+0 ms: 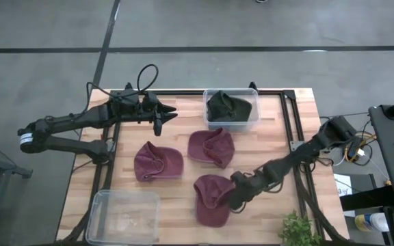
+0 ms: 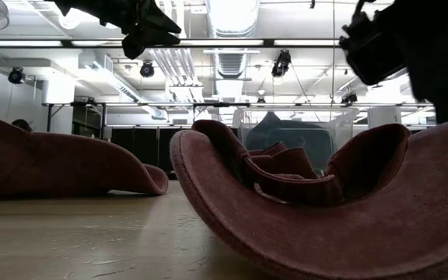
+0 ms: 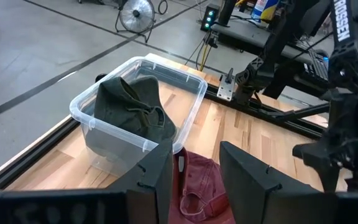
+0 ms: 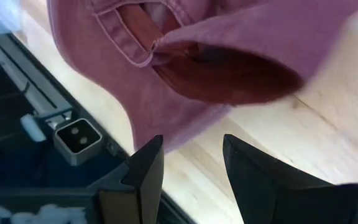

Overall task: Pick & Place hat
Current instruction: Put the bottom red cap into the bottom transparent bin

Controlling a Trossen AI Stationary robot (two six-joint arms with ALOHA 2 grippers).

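One dark hat (image 1: 228,108) sits binned, three maroon hats wait, and the right gripper (image 1: 236,199), jaws parted and empty, reaches the nearest maroon hat (image 1: 212,198).

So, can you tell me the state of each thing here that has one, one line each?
Left gripper: open, empty, raised beside the far bin.
Right gripper: open, low at the near hat, not holding it.
Far bin: no lid, holds the dark green hat.
Near bin: no lid, empty.
Near hat: upside down on the table.
Middle hat: crumpled on the table.
Left hat: crumpled on the table.
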